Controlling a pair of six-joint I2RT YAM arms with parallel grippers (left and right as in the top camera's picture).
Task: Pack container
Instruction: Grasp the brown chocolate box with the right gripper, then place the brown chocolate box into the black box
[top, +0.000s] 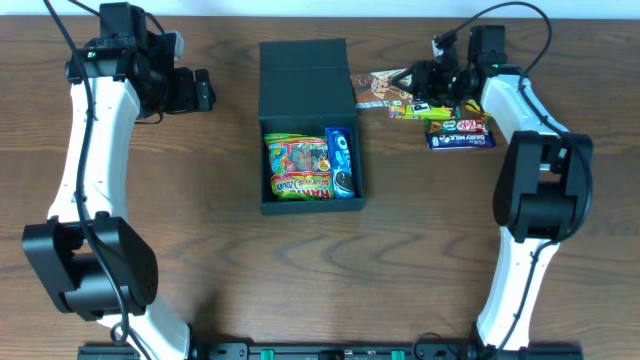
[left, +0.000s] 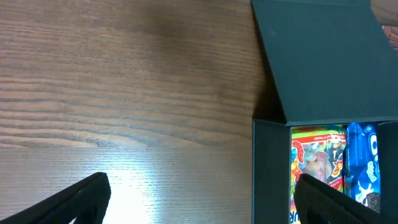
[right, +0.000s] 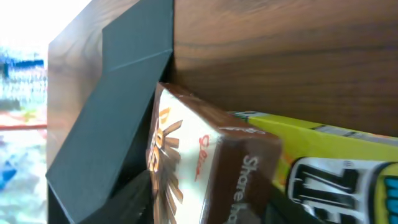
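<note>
The container (top: 265, 170), a dark box, lies open at the table's middle with its flap lid (top: 305, 75) folded back. Inside lie a colourful candy packet (top: 298, 168) and a blue cookie packet (top: 341, 160). My right gripper (top: 405, 82) is just right of the lid, its fingers pressed on both sides of a brown snack packet (top: 378, 88). In the right wrist view the brown packet (right: 205, 155) sits between the fingers of the gripper (right: 205, 205), beside the lid (right: 106, 106). My left gripper (top: 205, 90) hangs open and unladen left of the box, shown wide in its wrist view (left: 202, 186).
A yellow packet (top: 425, 110), a red bar (top: 462, 125) and a blue bar (top: 460, 140) lie under the right arm. The yellow packet (right: 336, 155) touches the brown one. In the left wrist view the box wall (left: 270, 168) stands right of bare wood.
</note>
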